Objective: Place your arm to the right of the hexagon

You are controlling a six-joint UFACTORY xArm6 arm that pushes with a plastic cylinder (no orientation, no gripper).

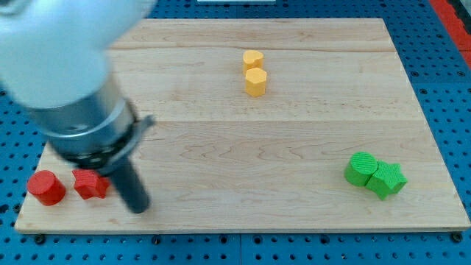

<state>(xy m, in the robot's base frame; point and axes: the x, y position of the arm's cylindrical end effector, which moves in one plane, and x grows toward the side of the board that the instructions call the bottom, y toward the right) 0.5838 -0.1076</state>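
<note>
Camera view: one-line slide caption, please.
My tip sits bottom-left beside the red star, far from the yellow hexagon at the board's top.

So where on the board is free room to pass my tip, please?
Free: the wide middle between yellow hexagon, green blocks and my tip; also right of the hexagon. Crowded: the bottom left, my tip beside the red star and red cylinder.

Robotics lab bench, wooden board (309, 132) on blue pegboard (441, 88) (perforated)

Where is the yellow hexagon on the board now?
The yellow hexagon is near the view's top centre, touching another yellow block just above it; my tip is far away at bottom left.
</note>
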